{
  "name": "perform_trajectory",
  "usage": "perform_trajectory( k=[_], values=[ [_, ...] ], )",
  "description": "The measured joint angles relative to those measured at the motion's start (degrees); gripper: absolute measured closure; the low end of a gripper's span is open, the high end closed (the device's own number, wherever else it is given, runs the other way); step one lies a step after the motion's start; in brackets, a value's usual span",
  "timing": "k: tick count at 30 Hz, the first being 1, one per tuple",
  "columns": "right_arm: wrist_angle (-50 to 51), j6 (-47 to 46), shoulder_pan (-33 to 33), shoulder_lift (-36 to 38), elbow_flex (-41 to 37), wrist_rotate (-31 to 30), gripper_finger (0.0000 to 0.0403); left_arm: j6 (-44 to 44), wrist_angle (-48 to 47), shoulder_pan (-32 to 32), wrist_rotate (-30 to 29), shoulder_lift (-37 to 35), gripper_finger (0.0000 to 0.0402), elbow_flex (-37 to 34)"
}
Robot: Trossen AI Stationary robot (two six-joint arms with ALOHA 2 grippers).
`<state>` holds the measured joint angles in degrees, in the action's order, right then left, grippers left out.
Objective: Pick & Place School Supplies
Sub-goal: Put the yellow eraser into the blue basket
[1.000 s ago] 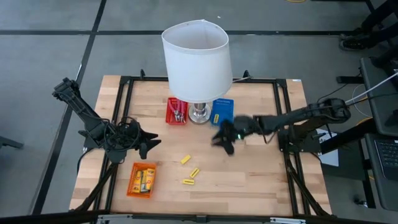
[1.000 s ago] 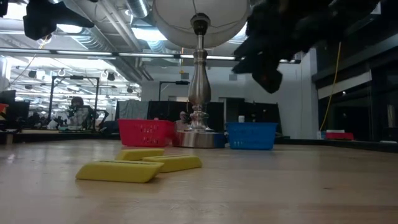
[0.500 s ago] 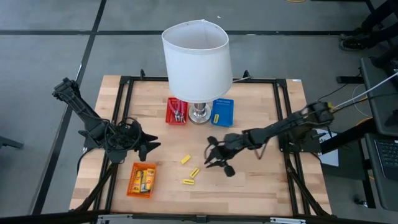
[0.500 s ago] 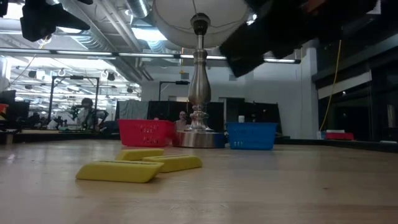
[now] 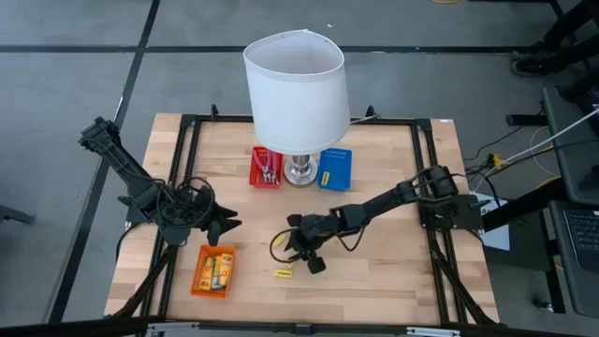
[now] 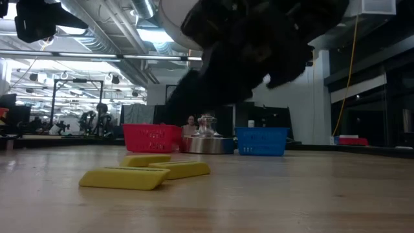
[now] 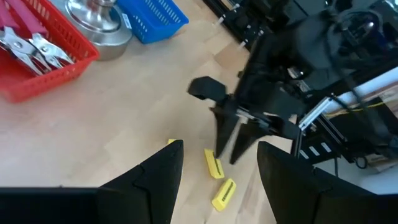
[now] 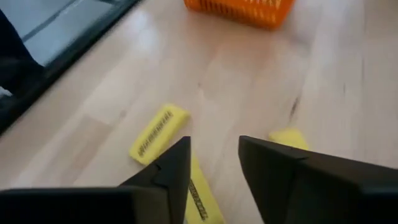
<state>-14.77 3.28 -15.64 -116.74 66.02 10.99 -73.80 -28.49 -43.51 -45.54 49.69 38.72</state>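
Note:
Three yellow pieces lie flat on the wood toward the table's near edge: one, one, and a third under my right gripper. The right wrist view shows these yellow pieces below my right gripper, which is open; one piece lies in line with the gap between the fingers. In the low view the right gripper hangs above the pieces without touching them. My left gripper waits open at the table's left. Yellow packets lie in the orange basket.
The lamp base stands at the far middle under its white shade. Beside it are the red basket with pliers and the blue basket with a yellow piece. Bare wood lies right of the yellow pieces.
My right gripper has swung from beside the blue basket toward the table's near-left, out over the yellow pieces, and has come lower. The yellow pieces have stayed where they were.

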Motion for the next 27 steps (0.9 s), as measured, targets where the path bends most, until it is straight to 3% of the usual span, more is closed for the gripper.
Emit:
perform_trajectory(
  k=[12,27],
  values=[
    [4.83,5.19,-0.66,-0.12,-0.66,1.42,0.0168,-0.24,0.03,0.0,1.68,0.0,0.0199,0.0],
    [4.6,6.08,-1.06,-3.82,-0.66,-0.48,0.0193,-1.05,0.05,0.0,1.63,0.0,0.0199,0.0]
  ],
)
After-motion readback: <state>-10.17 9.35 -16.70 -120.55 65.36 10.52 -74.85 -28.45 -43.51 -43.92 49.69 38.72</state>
